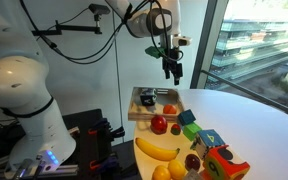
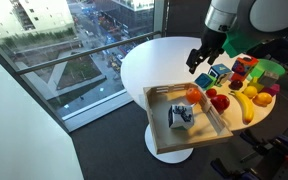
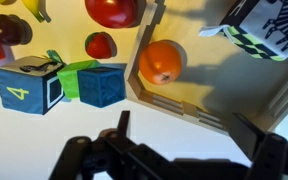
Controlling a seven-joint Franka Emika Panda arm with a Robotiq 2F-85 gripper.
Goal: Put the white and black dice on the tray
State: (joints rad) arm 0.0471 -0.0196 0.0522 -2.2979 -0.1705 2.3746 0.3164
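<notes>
Dice [image 2: 181, 117] in tray [image 2: 151, 120] (gripper [image 2: 196, 67] above, prob. empty).

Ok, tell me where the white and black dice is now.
The white and black dice sits inside the tray, near the orange, toward the tray's middle in an exterior view.

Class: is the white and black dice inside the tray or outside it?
Inside: the white and black dice rests on the tray floor, within its rim, in both exterior views.
</notes>
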